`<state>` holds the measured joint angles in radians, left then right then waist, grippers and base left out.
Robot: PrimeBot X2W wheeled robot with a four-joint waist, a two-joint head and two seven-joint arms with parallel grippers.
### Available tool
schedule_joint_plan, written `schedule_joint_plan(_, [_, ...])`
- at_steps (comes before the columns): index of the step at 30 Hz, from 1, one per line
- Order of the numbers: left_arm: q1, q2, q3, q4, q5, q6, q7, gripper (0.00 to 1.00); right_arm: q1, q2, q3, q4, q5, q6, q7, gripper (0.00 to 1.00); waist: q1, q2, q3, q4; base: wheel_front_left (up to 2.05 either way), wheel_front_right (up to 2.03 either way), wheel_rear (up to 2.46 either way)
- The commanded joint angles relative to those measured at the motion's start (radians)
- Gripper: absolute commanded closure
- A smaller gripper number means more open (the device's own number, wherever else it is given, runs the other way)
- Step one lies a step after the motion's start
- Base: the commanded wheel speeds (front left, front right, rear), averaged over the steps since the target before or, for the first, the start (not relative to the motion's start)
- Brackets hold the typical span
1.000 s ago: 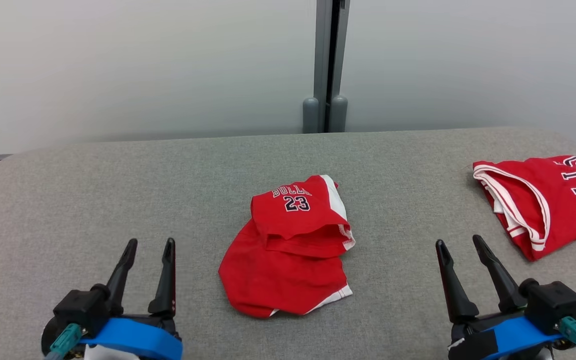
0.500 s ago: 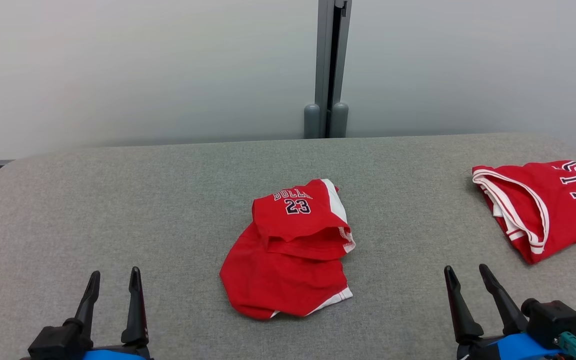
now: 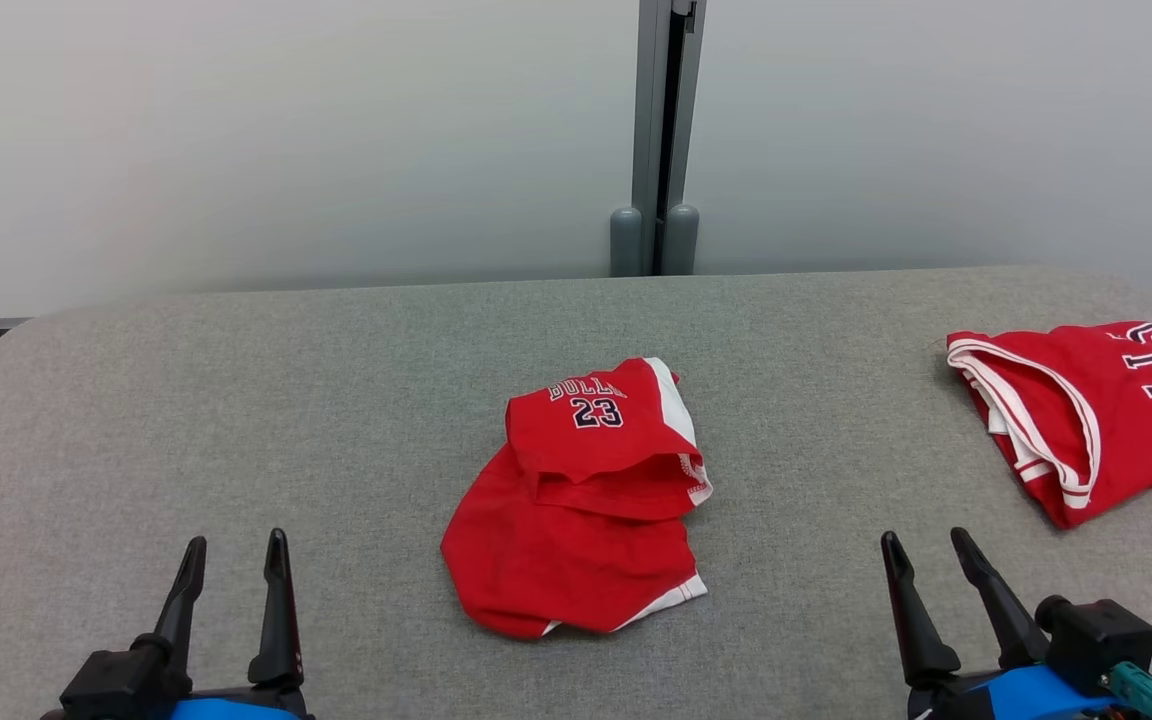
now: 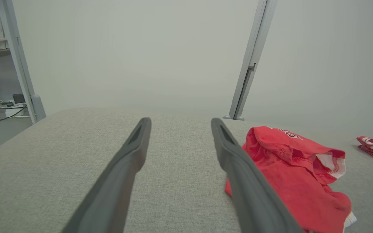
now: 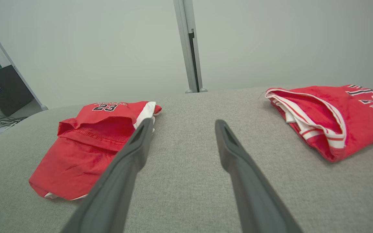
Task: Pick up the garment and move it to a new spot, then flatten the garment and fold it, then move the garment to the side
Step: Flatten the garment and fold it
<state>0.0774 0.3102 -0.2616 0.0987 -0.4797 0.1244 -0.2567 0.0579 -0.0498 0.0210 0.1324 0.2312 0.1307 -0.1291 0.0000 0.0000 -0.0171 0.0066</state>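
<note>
Garment (image 3: 566, 540) lies crumpled between our left gripper (image 3: 238, 537) and right gripper (image 3: 922, 535), both spread and empty. We should pinch its raised fold.

The garment (image 3: 576, 520) in front of me is red sportswear, shorts by the look of it, with white trim along one side and at a hem. BULLS over 23 is printed on it in dark, white-edged characters. It lies crumpled near the middle of the grey desk (image 3: 236, 400). The printed part is folded over on top at the far side, and plain red cloth spreads beneath it toward me.
</note>
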Motion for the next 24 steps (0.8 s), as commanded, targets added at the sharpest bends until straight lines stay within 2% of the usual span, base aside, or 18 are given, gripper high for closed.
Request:
schedule_joint_plan(1, [0.007, 0.001, 0.001, -0.006, 0.0, 0.008, 0.003, 0.0, -0.006, -0.002, 0.001, 0.0, 0.0, 0.0, -0.001, 0.0, 0.0, 0.0, 0.0, -0.001, 0.0, 0.0, 0.0])
schedule_joint_plan(10, [0.007, -0.007, -0.014, -0.026, -0.002, 0.018, 0.012, 0.0, -0.021, -0.002, 0.023, 0.007, -0.006, 0.0, 0.009, 0.0, 0.0, 0.0, 0.008, -0.001, 0.0, 0.0, 0.0])
schedule_joint_plan(15, [-0.016, -0.007, -0.024, -0.042, 0.006, 0.023, 0.018, 0.0, -0.084, -0.001, 0.098, 0.026, -0.023, 0.0, 0.04, 0.0, 0.0, 0.0, 0.026, 0.015, 0.0, 0.0, 0.0])
schedule_joint_plan(18, [-0.029, -0.007, -0.03, -0.053, 0.013, 0.023, 0.023, 0.0, -0.157, -0.002, 0.142, 0.081, -0.03, 0.0, 0.084, 0.0, 0.0, 0.0, 0.046, 0.03, 0.0, 0.0, 0.0])
schedule_joint_plan(24, [-0.062, -0.007, -0.044, -0.068, 0.021, 0.017, 0.029, 0.0, -0.333, -0.002, 0.163, 0.292, -0.061, 0.0, 0.143, 0.0, 0.0, 0.0, 0.1, 0.085, 0.0, 0.0, 0.0])
